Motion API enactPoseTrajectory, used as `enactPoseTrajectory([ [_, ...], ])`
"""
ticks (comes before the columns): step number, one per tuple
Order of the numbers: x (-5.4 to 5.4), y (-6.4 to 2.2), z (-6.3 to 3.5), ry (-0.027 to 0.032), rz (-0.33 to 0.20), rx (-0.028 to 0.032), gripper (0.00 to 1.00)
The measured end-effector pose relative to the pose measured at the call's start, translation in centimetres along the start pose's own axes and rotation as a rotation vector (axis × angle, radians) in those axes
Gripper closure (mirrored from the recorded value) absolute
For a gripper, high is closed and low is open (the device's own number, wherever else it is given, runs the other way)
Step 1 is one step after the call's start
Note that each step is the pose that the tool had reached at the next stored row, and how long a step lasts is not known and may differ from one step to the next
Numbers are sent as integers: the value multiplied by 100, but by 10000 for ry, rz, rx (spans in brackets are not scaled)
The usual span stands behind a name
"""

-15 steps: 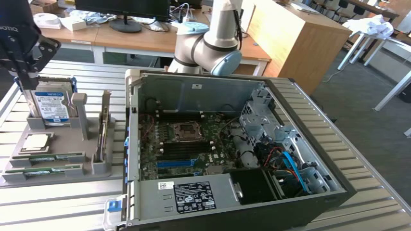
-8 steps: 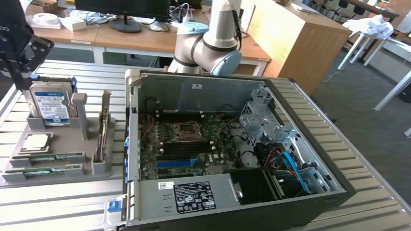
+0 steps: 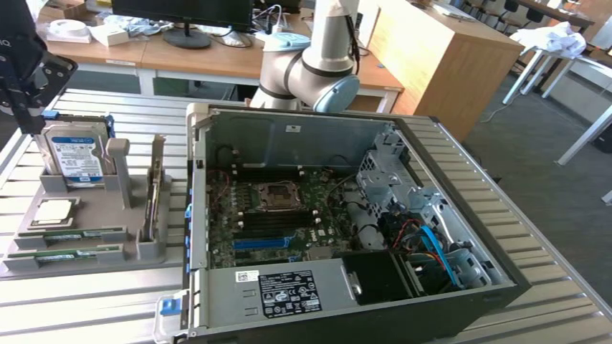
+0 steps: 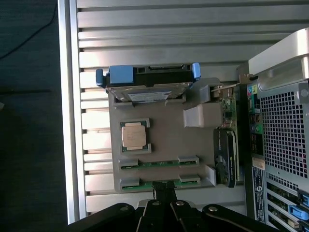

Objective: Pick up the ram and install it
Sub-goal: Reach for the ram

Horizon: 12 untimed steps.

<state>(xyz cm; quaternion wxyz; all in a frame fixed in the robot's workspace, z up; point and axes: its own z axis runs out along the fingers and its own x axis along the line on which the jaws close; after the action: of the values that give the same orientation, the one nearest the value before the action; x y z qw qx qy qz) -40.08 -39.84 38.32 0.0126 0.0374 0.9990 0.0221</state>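
Approach step: the black gripper [image 4: 162,191] is held clenched and empty over the grey plastic tray [image 3: 97,213], and nothing is picked up yet.
From the exterior view's left are counted two long green ram sticks [image 3: 72,233] lying in the tray's slots, one square silver processor chip [image 3: 53,211], one blue-labelled hard drive [image 3: 74,158] and one open computer case [image 3: 287,136]. A grasp would seem to need the jaws parted first.
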Motion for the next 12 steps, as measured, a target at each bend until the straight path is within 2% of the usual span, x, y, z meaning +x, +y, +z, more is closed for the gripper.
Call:
enactPoseTrajectory([
  [12,0,-36,-2,0,0,0,90],
])
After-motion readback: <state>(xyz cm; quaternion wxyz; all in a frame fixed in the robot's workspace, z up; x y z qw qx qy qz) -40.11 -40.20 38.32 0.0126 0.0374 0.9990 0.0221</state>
